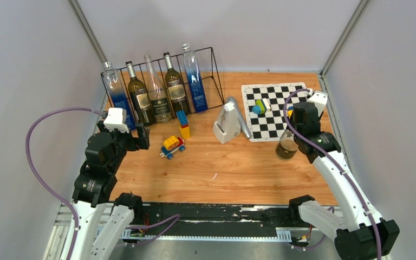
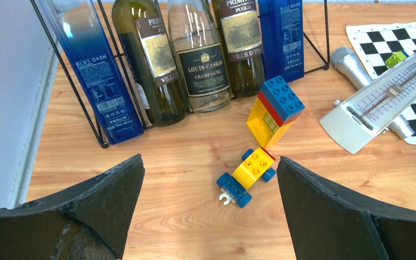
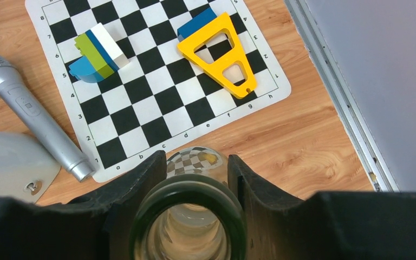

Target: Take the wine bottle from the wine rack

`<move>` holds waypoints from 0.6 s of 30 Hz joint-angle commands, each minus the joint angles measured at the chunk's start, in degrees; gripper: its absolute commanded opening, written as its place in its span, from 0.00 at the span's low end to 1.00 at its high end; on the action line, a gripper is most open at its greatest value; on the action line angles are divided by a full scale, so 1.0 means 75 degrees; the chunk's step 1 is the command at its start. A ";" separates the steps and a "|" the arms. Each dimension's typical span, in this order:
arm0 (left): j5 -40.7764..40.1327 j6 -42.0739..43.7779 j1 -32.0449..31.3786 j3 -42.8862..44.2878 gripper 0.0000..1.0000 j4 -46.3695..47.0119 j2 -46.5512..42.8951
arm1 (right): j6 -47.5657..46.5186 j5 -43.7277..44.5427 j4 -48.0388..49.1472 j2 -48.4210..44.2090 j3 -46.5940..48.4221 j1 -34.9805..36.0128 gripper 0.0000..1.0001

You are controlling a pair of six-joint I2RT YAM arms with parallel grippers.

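Louis Casrao Champagne (image 2: 203,62), Blue Dash (image 2: 96,81), wine rack (image 2: 103,142)

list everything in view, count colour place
wine rack: 1, black wire, back left
racked bottles: 5, blue, green, clear, in wine rack
loose bottle: 1, dark, by chessboard mat
block tower: 1, yellow-red-blue, before wine rack
toy car: 1, yellow-blue, beside block tower
metronome: 1, white, centre
microphone: 1, silver, by metronome
chessboard mat: 1, black-white, back right
mat blocks: 2, blue-green-white, yellow-blue, on chessboard mat
left gripper: 1, black, open, facing wine rack
right gripper: 1, black, opening around loose bottle
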 commanded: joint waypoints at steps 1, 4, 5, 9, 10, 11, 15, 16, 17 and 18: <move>0.0121 0.0157 -0.0013 -0.0032 1.00 0.0250 0.0005 | 0.0118 -0.0120 0.0364 -0.0047 0.0350 -0.0028 0.44; 0.0138 0.0159 -0.0013 -0.0032 1.00 0.0251 -0.0007 | 0.0114 -0.0125 0.0319 -0.0008 0.0377 -0.0026 0.50; 0.0132 0.0162 -0.0013 -0.0032 1.00 0.0250 -0.0007 | 0.0114 -0.0106 0.0296 0.0011 0.0397 -0.0030 0.54; 0.0136 0.0171 -0.0013 -0.0032 1.00 0.0258 -0.0017 | 0.0134 -0.0084 0.0222 0.0064 0.0441 -0.0023 0.72; 0.0139 0.0171 -0.0013 -0.0032 1.00 0.0261 -0.0019 | 0.0137 -0.0084 0.0200 0.0059 0.0445 -0.0020 0.76; 0.0141 0.0171 -0.0013 -0.0032 1.00 0.0262 -0.0019 | 0.0143 -0.0080 0.0187 0.0047 0.0473 -0.0026 0.78; 0.0143 0.0171 -0.0013 -0.0032 1.00 0.0262 -0.0019 | 0.0124 -0.0102 -0.0038 0.0026 0.0799 -0.0024 0.87; 0.0142 0.0171 -0.0013 -0.0032 1.00 0.0262 -0.0019 | 0.0090 -0.0121 -0.0108 0.0018 0.0918 -0.0023 0.89; 0.0142 0.0171 -0.0013 -0.0032 1.00 0.0262 -0.0019 | 0.0052 -0.0149 -0.0175 0.0018 0.1057 -0.0028 0.90; 0.0142 0.0171 -0.0013 -0.0032 1.00 0.0262 -0.0013 | -0.0017 -0.0193 -0.0251 0.0012 0.1201 -0.0031 0.92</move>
